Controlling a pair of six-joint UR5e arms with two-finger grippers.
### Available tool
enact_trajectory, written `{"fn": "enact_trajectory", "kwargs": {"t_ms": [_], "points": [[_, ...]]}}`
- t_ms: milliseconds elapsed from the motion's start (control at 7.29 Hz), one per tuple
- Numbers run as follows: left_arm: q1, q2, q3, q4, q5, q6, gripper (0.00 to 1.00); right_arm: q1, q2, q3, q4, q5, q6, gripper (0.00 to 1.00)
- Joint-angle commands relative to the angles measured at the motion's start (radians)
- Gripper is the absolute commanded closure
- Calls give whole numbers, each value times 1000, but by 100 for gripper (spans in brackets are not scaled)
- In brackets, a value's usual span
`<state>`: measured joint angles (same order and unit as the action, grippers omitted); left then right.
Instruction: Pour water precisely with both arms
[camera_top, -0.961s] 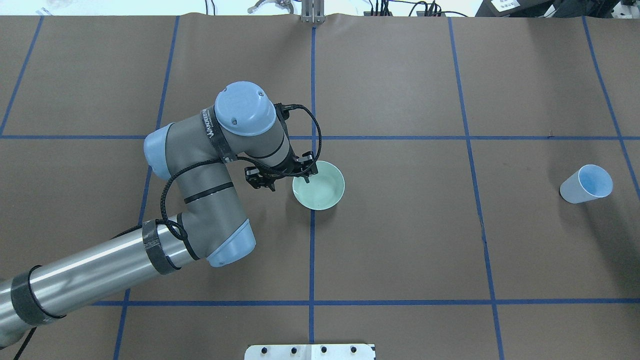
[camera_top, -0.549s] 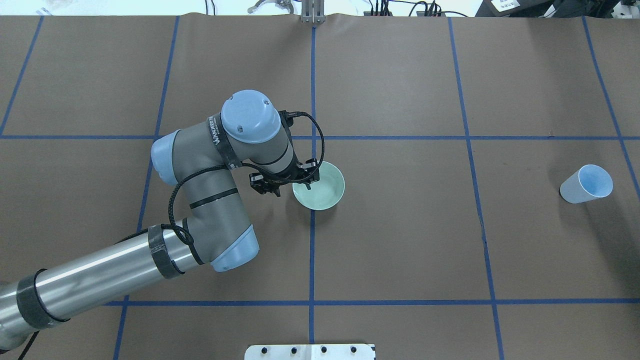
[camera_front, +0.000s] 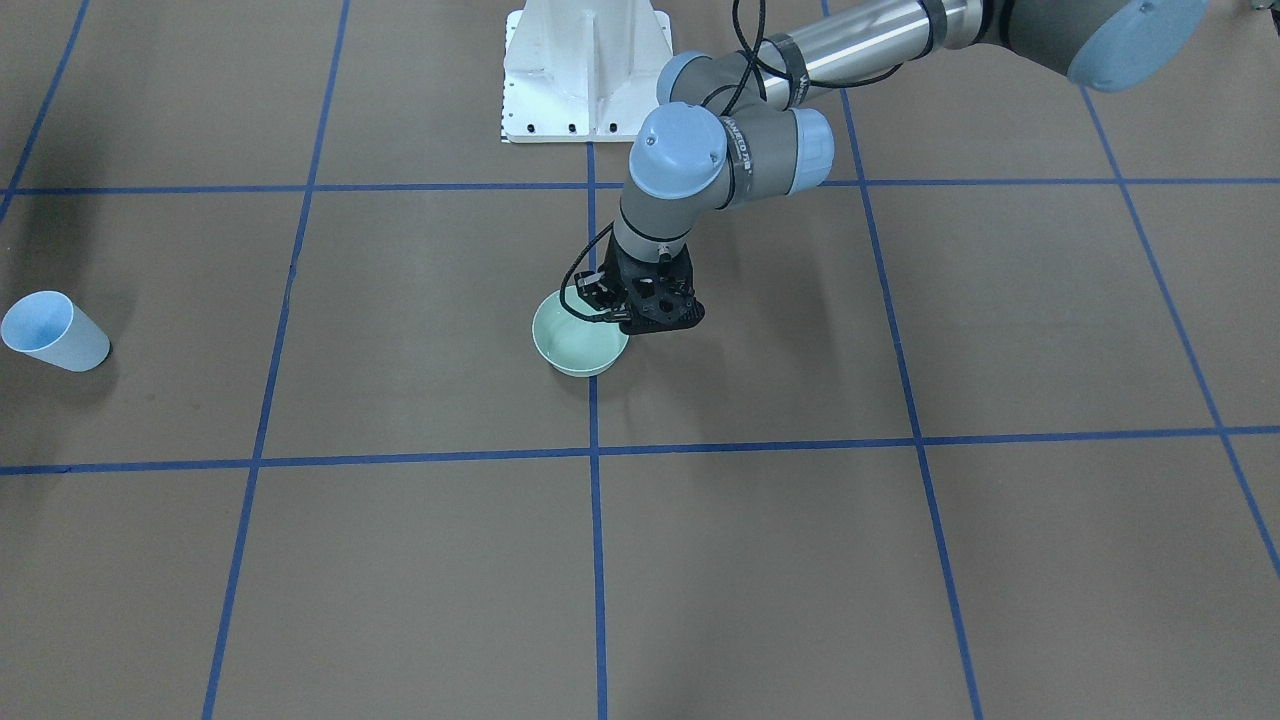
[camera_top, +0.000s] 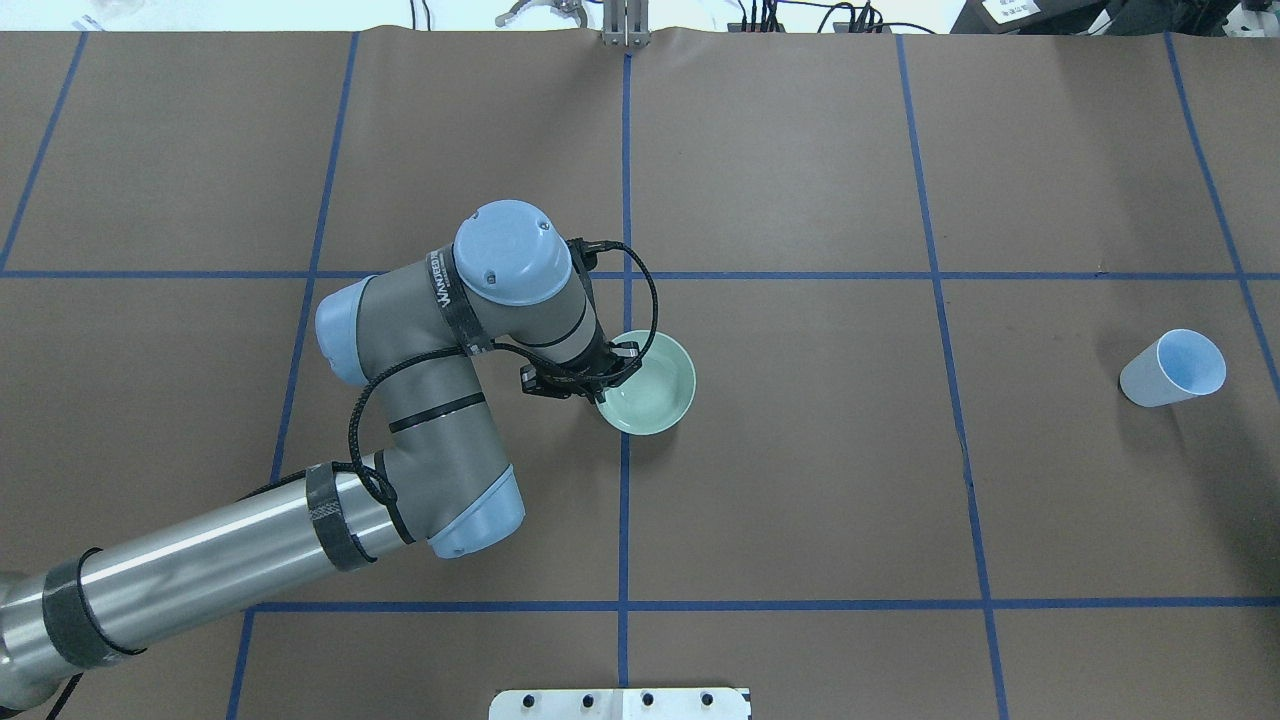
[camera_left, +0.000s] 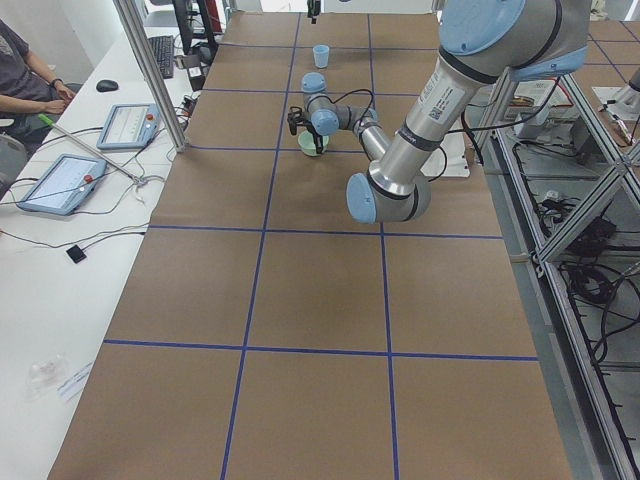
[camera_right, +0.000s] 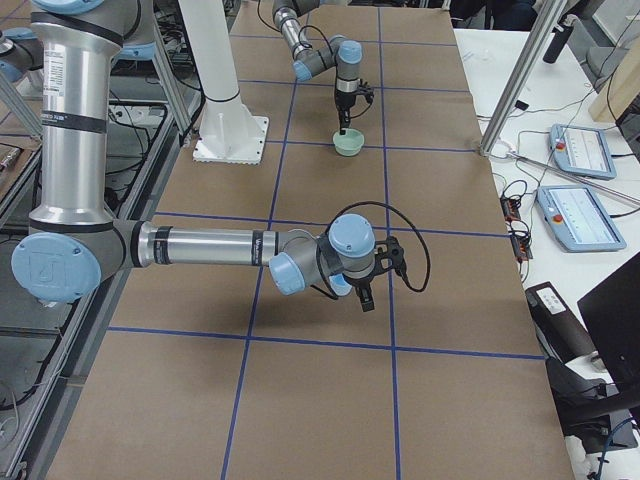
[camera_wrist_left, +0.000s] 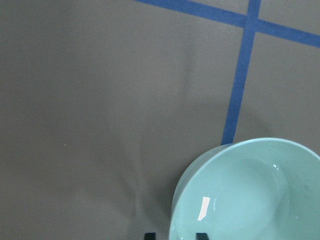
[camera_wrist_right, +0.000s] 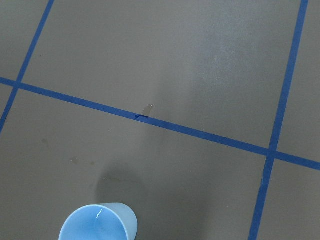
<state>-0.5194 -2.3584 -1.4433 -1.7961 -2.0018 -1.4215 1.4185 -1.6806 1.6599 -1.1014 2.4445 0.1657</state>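
Observation:
A pale green bowl (camera_top: 655, 390) sits near the table's middle on the blue centre line. My left gripper (camera_top: 598, 386) points down at its near-left rim. In the left wrist view its two fingertips (camera_wrist_left: 201, 235) straddle the rim of the bowl (camera_wrist_left: 250, 195) and are still closing on it. A pale blue cup (camera_top: 1172, 368) stands at the far right and shows at the bottom of the right wrist view (camera_wrist_right: 97, 222). My right gripper (camera_right: 365, 299) shows in the exterior left and right views, low over the table. It is open.
The white pedestal (camera_front: 585, 70) stands at the robot's edge of the brown table with blue tape lines (camera_top: 800, 275). A side table with tablets (camera_left: 130, 125) and a seated person (camera_left: 20, 70) lies beyond the far edge.
My left arm has moved right and toward the robot, lowering the gripper onto the bowl's rim. The bowl has shifted slightly the same way. The cup has not moved.

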Motion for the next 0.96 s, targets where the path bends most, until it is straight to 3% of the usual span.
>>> {"fn": "enact_trajectory", "kwargs": {"t_ms": [0, 137, 412, 824], "points": [[-8, 1, -28, 3, -2, 0, 100, 2, -2, 6, 0, 1, 0, 0], [-52, 10, -63, 3, -9, 6, 100, 2, 1, 6, 0, 1, 0, 0], [-146, 123, -149, 4, -96, 103, 100, 0, 1, 14, -38, -16, 0, 1], [-262, 440, -342, -2, -162, 356, 100, -3, 7, 12, -90, -67, -9, 1]]}}
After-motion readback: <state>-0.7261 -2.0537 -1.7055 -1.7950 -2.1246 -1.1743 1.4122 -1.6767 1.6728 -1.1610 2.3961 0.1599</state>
